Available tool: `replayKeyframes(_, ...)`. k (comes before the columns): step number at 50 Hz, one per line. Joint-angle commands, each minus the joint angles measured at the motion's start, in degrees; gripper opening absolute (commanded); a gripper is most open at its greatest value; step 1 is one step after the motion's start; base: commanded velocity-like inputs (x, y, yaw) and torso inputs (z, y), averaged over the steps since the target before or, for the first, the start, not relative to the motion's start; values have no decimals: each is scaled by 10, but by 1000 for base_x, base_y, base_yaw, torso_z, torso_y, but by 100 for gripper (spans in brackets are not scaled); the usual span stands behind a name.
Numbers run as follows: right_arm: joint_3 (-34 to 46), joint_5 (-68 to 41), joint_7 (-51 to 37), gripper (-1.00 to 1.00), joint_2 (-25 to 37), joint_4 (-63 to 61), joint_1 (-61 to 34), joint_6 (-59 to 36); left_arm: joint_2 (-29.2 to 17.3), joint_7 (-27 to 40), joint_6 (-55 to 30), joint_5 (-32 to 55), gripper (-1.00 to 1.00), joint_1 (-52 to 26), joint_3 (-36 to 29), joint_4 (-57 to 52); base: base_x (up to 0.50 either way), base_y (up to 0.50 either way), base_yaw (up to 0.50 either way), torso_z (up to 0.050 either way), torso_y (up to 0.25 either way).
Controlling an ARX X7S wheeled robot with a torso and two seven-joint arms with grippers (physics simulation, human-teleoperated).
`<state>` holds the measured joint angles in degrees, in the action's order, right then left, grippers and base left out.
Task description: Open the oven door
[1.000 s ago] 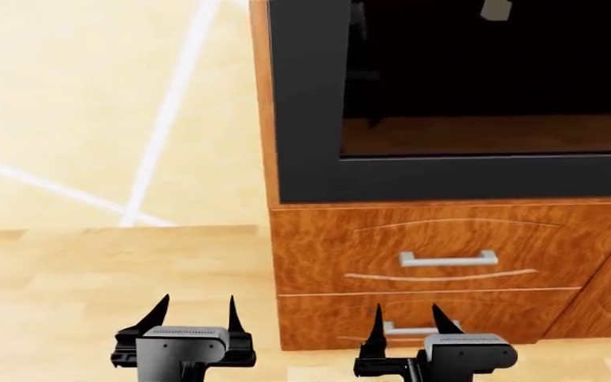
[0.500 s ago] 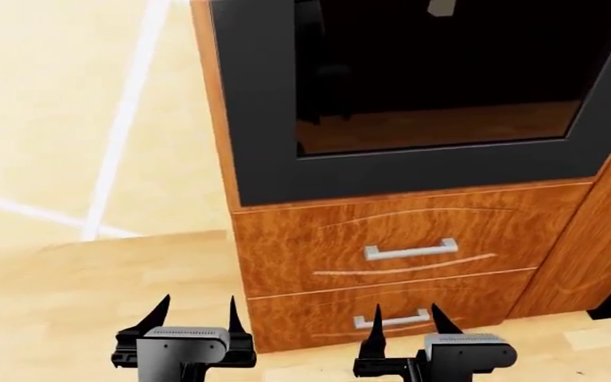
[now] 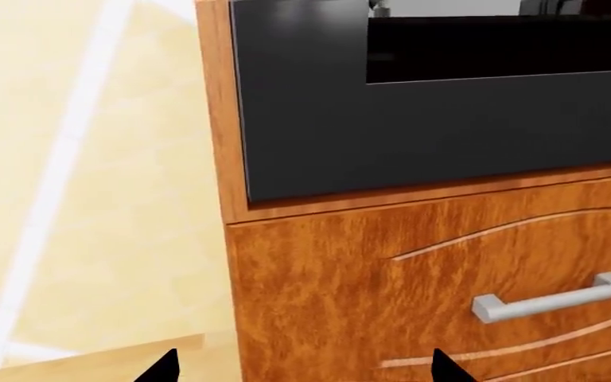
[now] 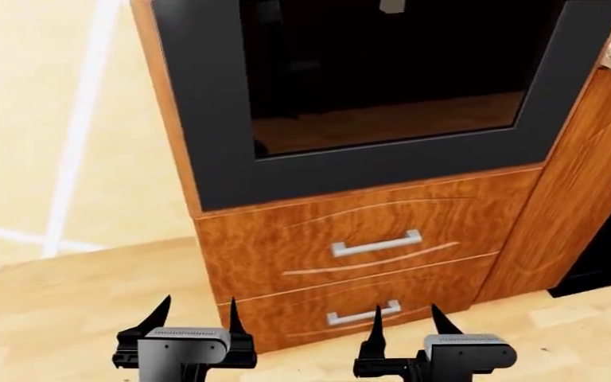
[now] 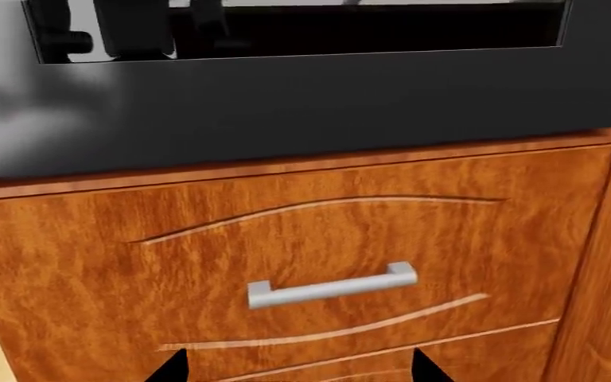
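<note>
Head cam looks forward and down from above both claws, far enough back to frame the matte black framed oven door with glass window (image 4: pixel 369 171) and both orange-brown wooden drawer fronts with silver bar handles under it. Left black two-finger claw (image 4: pixel 197 309) and right black two-finger claw (image 4: pixel 404 317) sit at its near edge, tips pointing at the cabinet.

Left wrist cam (image 3: pixel 303 363) faces forward past its fingertips, much closer: door's lower frame (image 3: pixel 444 127) above and ahead of the claw, upper drawer front (image 3: pixel 433 286) straight ahead.

Right wrist cam (image 5: pixel 295 366) faces likewise, close on the upper drawer (image 5: pixel 317 263), door frame (image 5: pixel 317 103) above.

All three share the door's bottom edge and upper drawer.
</note>
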<state>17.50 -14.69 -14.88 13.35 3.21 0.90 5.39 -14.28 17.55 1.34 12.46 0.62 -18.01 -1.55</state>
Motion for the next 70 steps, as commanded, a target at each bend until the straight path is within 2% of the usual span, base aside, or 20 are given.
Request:
replayKeyframes(1, 3, -2, -2, 100, 2, 1, 0, 2, -2, 2, 2, 2, 100, 0, -3, 2, 0, 0, -285, 0, 0)
replayKeyframes(70, 17, -14, -15, 100, 12, 3, -2, 11, -11, 14, 6, 11, 100, -2, -18, 3, -3, -7, -264, 0, 0)
